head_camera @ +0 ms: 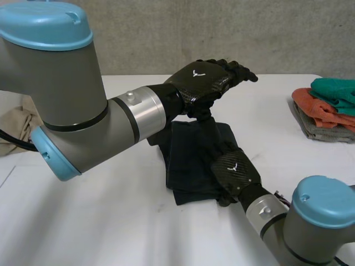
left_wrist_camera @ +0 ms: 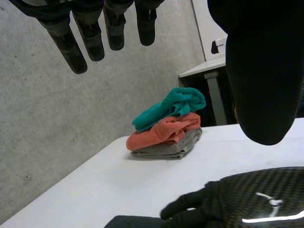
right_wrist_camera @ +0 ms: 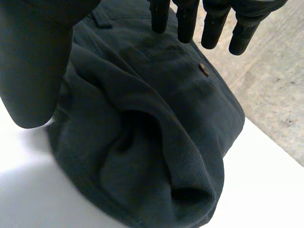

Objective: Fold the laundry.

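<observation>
Since the dark garment is of a close-woven twill, it is judged to be soft and limp but fairly weighty for cloth, with enough body to keep a crease and little tendency to slip on the desk. No fragility is expected, though the layers are likely to slide over one another if lifted from one point only. Hold is best taken at the rolled fold edge or at a corner, with all layers pinched together, not at the flat middle. The garment is seen at the centre of the head view, folded into a rough rectangle of several layers, very dark blue-grey, with a small button and a stitched pocket line on its upper face. The right hand is laid over its lower right corner, fingers straight and spread, nothing pinched. The left hand is held in the air above the far edge of the garment, at upper centre, fingers extended and empty. A stack of folded cloths, teal over orange over grey, is noted at the right edge, and a beige cloth at the left edge.
</observation>
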### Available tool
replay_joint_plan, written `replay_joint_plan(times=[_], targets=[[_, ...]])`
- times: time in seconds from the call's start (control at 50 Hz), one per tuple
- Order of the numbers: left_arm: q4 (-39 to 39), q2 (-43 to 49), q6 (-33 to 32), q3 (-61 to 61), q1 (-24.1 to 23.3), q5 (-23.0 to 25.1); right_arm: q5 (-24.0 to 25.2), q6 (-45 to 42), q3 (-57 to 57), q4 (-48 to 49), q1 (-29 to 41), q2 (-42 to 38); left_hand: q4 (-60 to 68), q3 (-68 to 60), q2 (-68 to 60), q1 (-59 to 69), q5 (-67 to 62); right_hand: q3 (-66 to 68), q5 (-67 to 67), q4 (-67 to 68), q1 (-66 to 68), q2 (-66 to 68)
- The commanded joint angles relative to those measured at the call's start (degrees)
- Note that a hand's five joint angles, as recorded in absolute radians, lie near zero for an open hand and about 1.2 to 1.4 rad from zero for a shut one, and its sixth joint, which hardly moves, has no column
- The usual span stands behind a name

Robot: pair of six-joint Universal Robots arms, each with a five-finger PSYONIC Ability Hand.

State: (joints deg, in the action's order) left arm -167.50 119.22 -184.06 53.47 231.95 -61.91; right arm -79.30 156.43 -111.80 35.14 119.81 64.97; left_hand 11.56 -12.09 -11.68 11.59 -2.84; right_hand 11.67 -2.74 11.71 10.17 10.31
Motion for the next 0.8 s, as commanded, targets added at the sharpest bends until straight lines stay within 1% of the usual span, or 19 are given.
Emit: replay_joint_plan(times=[0.02, 0.08, 0.12, 0.14, 0.16, 0.2, 0.22, 0.36, 0.46, 0.56, 0.62, 0.68, 0.76, 0.78, 0.8], targets=[[-0.63, 0.14, -0.42, 0.76, -0.01, -1.19, -4.63, -0.77, 5.71, 6.08, -0.1, -7.4, 3.02, -2.5, -2.91, 3.0, -1.75, -1.67, 2.74, -1.71, -0.17, -0.31], [-1.42, 0.31, -0.42, 0.85, -0.01, -1.28, -5.95, -0.77, 8.7, 6.61, -0.19, -9.86, 3.02, -2.5, -2.91, 3.0, -1.75, -1.67, 2.74, -1.71, -0.17, -0.31], [-1.69, 0.31, -0.42, 0.94, -0.01, -1.28, -5.95, -0.86, 10.1, 6.61, -0.19, -10.91, 3.02, -2.5, -2.91, 3.0, -1.75, 5.27, -4.2, 5.22, 6.77, 6.63], [-1.77, 0.23, -0.42, 0.94, -0.01, -1.37, -5.52, -0.69, 11.5, 6.61, -0.19, -11.62, 3.02, -2.5, -2.91, 3.0, -1.75, 18.3, -17.23, 18.25, 19.8, 19.66], [-1.78, 0.22, -0.42, 0.94, -0.01, -1.37, -5.42, -0.6, 12.13, 6.61, -0.19, -11.88, 3.02, -2.5, -2.91, 3.0, -1.75, 28.42, -27.35, 28.38, 29.92, 29.78], [-1.78, 0.14, -0.42, 0.94, -0.01, -1.37, -5.25, -0.25, 13.36, 6.61, -0.36, -12.24, 3.02, -2.5, -2.91, 3.0, -1.75, 59.81, -58.74, 59.77, 61.31, 61.17], [-1.78, 0.05, -0.42, 0.94, 0.08, -1.37, -5.16, 0.02, 14.32, 6.69, -0.71, -12.41, 3.02, -2.5, -2.91, 3.0, -1.75, 68.25, -67.18, 68.2, 69.75, 69.61], [-1.86, -0.21, -0.42, 0.94, 0.78, -1.37, -2.35, -0.24, 19.24, 6.78, -0.8, -11.1, 3.02, -2.5, -2.91, 3.0, -1.75, 68.33, -67.26, 68.29, 69.83, 69.69], [-2.56, -2.15, -0.42, 0.85, 1.48, -1.46, -2.26, 0.2, 25.4, 6.69, -2.12, -7.85, 3.02, -2.5, -2.91, 3.0, -1.75, 68.33, -67.26, 68.29, 69.83, 69.69], [-4.15, -4.61, -0.25, 0.94, 2.71, -2.07, -2.43, 0.2, 34.08, 5.99, -8.43, -4.6, 3.02, -2.5, -2.91, 3.0, -1.75, 68.33, -67.26, 68.29, 69.83, 69.69], [-4.76, -5.84, -0.07, 0.94, 3.16, -2.78, -2.44, 0.2, 37.96, 5.64, -11.52, -4.07, 3.02, -2.5, -2.91, 3.0, -1.75, 68.33, -67.26, 68.29, 69.83, 69.69], [-4.85, -6.37, -0.07, 1.11, 3.16, -2.95, -1.74, 0.2, 42.45, 5.38, -16.17, -3.89, 2.86, -2.34, -2.74, 2.83, -1.58, 68.33, -67.26, 68.29, 69.83, 69.69], [-4.94, -6.63, -0.16, 2.17, 3.16, -2.86, 1.42, 0.37, 46.93, 5.11, -22.85, -4.41, 2.86, -2.33, -2.74, 2.83, -1.58, 68.33, -67.26, 68.29, 69.83, 69.69], [-4.94, -6.89, -0.16, 2.34, 3.16, -2.86, 3.52, 1.07, 48.42, 5.11, -25.91, -5.02, 2.86, -2.33, -2.74, 2.83, -1.58, 68.33, -67.26, 68.29, 69.83, 69.69], [-4.94, -7.24, -0.16, 2.78, 3.16, -2.78, 4.5, 1.51, 48.95, 5.11, -27.24, -5.38, 2.86, -2.33, -2.74, 2.83, -1.58, 68.33, -67.26, 68.29, 69.83, 69.69]])
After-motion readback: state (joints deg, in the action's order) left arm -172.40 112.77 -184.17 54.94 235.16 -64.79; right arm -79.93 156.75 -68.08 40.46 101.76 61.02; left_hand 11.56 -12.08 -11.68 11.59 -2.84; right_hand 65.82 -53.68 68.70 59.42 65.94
